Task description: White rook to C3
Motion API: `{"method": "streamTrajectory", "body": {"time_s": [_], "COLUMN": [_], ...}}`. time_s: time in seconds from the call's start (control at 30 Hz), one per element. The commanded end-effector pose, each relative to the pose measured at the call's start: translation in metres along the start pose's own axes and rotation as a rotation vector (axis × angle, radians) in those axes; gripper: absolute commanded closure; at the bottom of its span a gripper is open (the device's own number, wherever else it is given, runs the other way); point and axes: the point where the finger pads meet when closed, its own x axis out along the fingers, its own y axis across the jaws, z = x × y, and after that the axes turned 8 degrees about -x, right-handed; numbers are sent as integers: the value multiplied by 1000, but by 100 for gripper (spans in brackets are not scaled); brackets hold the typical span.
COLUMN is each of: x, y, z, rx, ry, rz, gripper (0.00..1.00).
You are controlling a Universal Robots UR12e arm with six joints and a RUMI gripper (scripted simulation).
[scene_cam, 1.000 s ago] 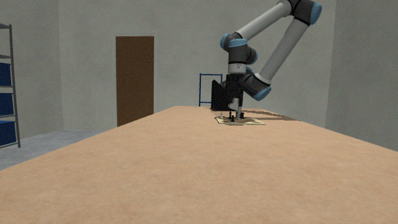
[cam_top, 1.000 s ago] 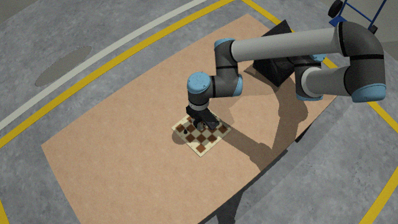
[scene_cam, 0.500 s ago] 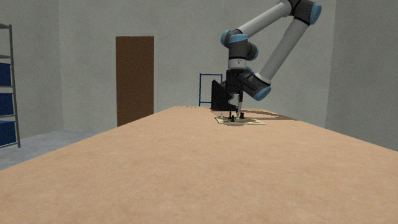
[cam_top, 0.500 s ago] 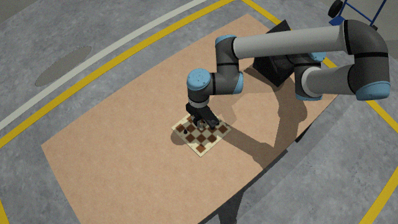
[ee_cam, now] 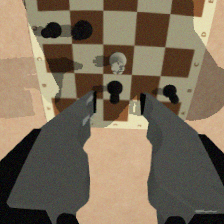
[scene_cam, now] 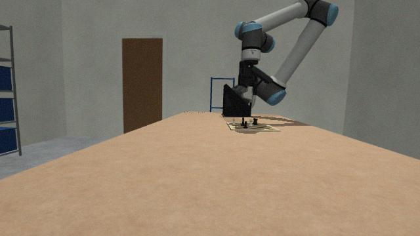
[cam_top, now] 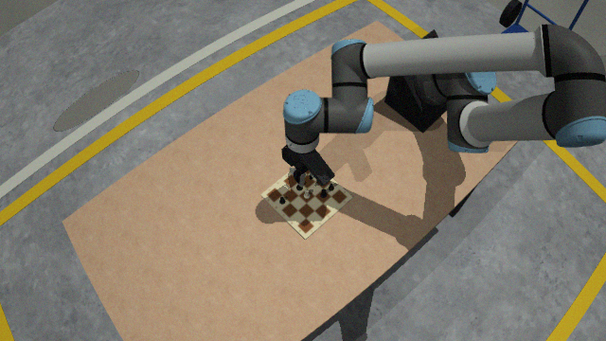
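Note:
The small chessboard (cam_top: 307, 203) lies on the tan table top and also shows in the exterior view (scene_cam: 253, 127). In the wrist view a white piece with a round top, which looks like the white rook (ee_cam: 118, 62), stands upright on a dark square; it also shows in the top view (cam_top: 307, 193). A black pawn (ee_cam: 115, 90) stands one square nearer to me. My gripper (ee_cam: 118, 93) (scene_cam: 247, 98) hangs above the board's near edge, with its fingers partly apart and nothing between them. It is well above the pieces. A second small white piece shows by the right finger.
Other black pieces stand on the board: two at the far left (ee_cam: 81, 30) (ee_cam: 51, 31) and one at the right edge (ee_cam: 171, 91). A black block (cam_top: 412, 106) at the arm's base stands on the table behind the board.

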Motion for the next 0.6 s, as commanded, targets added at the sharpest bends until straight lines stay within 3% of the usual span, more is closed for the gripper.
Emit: {"method": "streamTrajectory", "body": {"time_s": [0.0, 0.03, 0.07, 0.57], "x": [-10, -10, -10, -10], "y": [0, 0, 0, 0], "z": [0, 0, 0, 0], "rx": [0, 0, 0, 0], "ry": [0, 0, 0, 0], "rz": [0, 0, 0, 0], "gripper": [78, 78, 0, 0]}}
